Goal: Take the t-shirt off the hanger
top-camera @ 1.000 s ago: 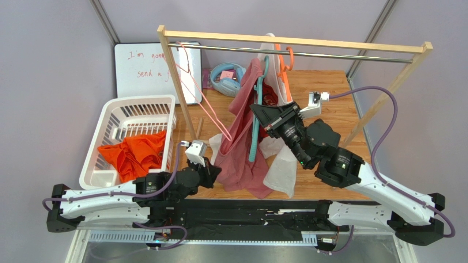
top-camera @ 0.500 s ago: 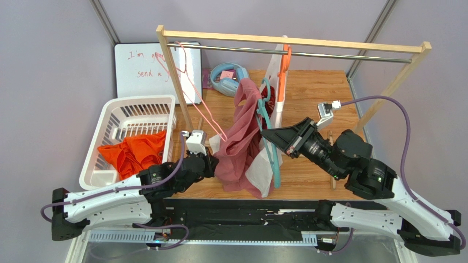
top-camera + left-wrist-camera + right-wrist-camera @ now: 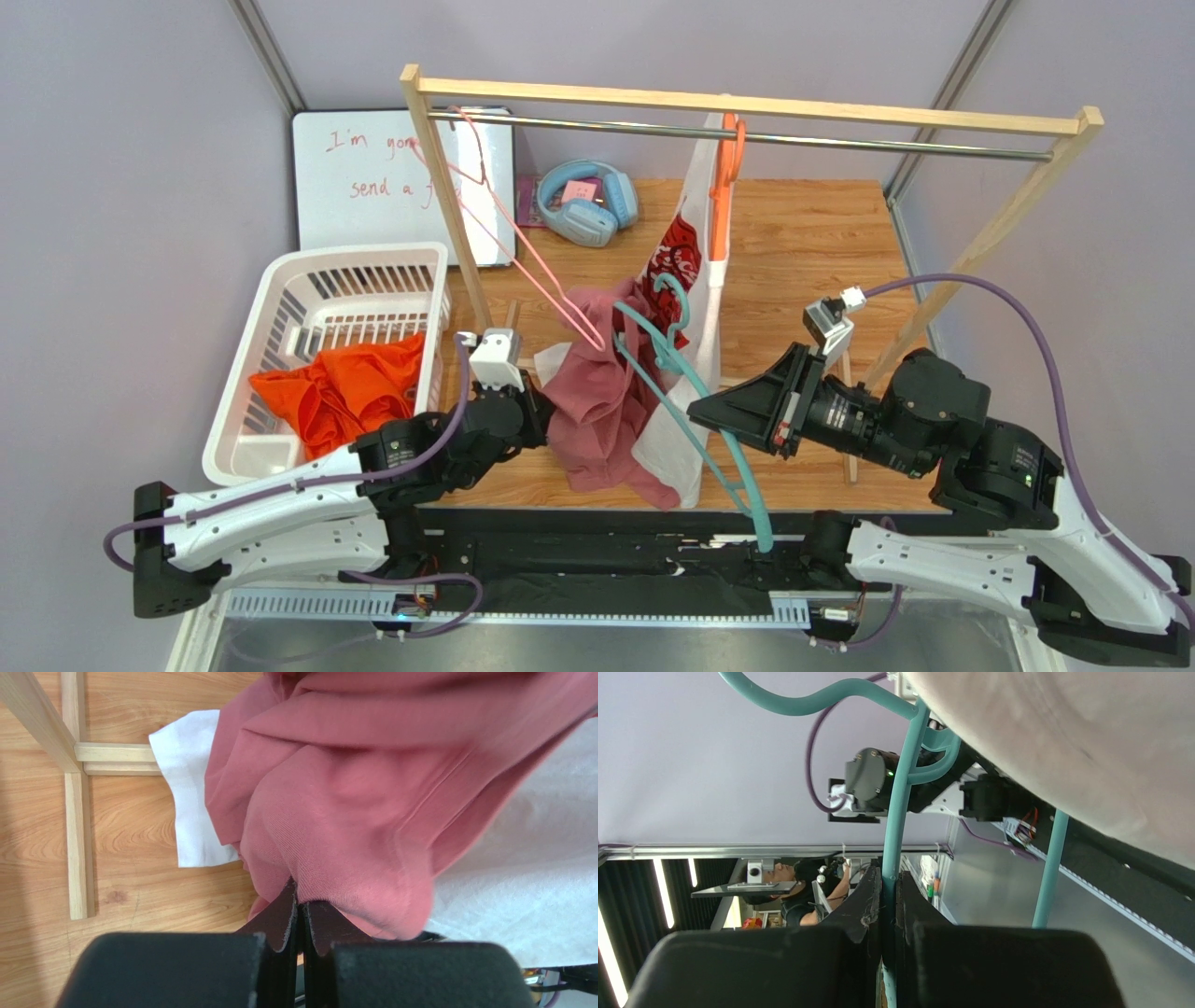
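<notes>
Left of the light wooden clothes rack [image 3: 842, 109] I see the white plastic laundry basket [image 3: 368, 254] with a crumpled orange garment [image 3: 344, 399] inside. In front of the rack's left post, my left pincer [image 3: 543, 417] is fully closed, its 2 fingers pinching a fold of the dusty-pink cotton t-shirt [image 3: 606, 406]. The left wrist view shows the cloth caught between the tips. The t-shirt is bunched below the rack's rail, not on it, and partly draped over the teal plastic hanger [image 3: 744, 490], which tilts toward me in front of the rack. Further right, my right pincer [image 3: 709, 409] is clamped tight on the hanger's thin bar. On the rack's rail a white garment [image 3: 687, 224] hangs from 1 orange hanger [image 3: 724, 182].
</notes>
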`<state>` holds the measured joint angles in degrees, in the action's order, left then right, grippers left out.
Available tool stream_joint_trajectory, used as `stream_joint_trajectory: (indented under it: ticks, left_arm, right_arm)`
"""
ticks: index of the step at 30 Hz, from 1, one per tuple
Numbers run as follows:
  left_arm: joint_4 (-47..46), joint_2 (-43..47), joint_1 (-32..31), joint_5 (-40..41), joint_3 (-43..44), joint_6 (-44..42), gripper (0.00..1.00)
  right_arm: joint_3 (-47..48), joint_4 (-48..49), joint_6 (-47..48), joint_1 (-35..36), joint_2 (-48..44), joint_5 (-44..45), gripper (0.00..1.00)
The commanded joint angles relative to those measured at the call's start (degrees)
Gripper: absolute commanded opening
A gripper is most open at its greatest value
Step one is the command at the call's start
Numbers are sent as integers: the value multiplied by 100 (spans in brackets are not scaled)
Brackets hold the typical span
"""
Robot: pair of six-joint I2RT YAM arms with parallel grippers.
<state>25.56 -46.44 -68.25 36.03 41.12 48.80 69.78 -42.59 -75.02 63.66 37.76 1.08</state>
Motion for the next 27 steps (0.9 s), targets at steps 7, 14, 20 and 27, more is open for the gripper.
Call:
stream_joint_trajectory:
  ticks: [7,14,20,27]
  left_arm:
    - [-34,223,48,387,177,209,0]
    - [581,231,57,694,177,534,0]
    - [661,83,84,757,185,569,0]
    - [467,-199,84,54,159,631,0]
  right_arm:
    - [589,-452,576,-20,-84,-460,0]
    - [1125,-610,893,-20,3,-503,0]
    - [1354,-497,1288,-20,135,-882,0]
    - [1792,-4,2509,-20,662,187,0]
